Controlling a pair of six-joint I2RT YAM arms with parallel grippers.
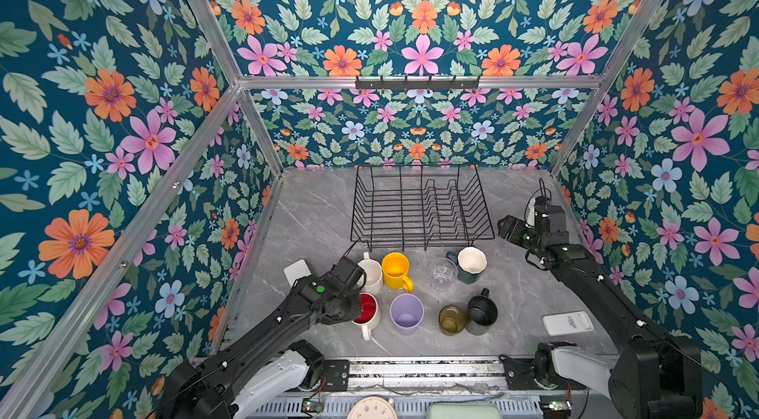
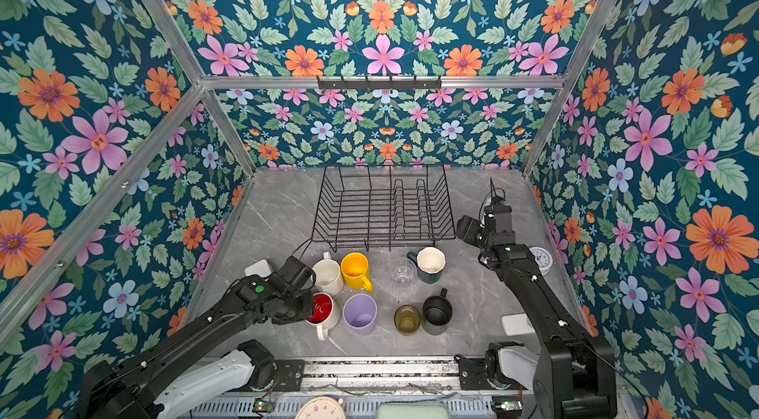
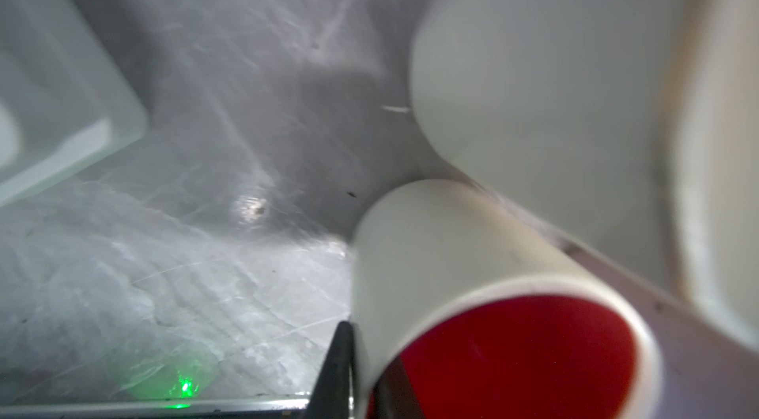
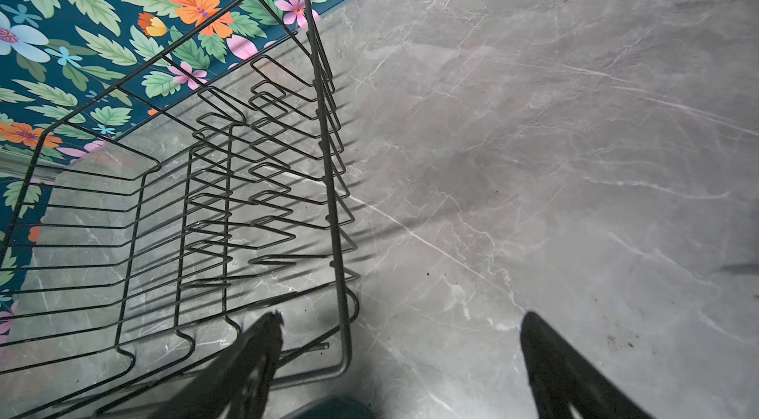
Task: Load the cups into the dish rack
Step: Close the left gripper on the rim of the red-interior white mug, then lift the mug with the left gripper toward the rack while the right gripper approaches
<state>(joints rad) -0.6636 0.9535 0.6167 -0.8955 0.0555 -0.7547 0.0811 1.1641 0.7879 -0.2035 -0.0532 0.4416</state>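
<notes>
My left hand (image 3: pixel 363 380) clenches the red-lined mug (image 3: pixel 451 256) by its rim—a thin pinch that could swing it into the white mug (image 3: pixel 513 68).

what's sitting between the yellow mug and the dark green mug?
The clear glass, upright, stands between the yellow mug and the dark green mug; both top views show it.

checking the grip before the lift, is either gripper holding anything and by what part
The left gripper is shut on the red-lined white mug, pinching its wall at the rim. The right gripper is open and holds nothing.
</notes>
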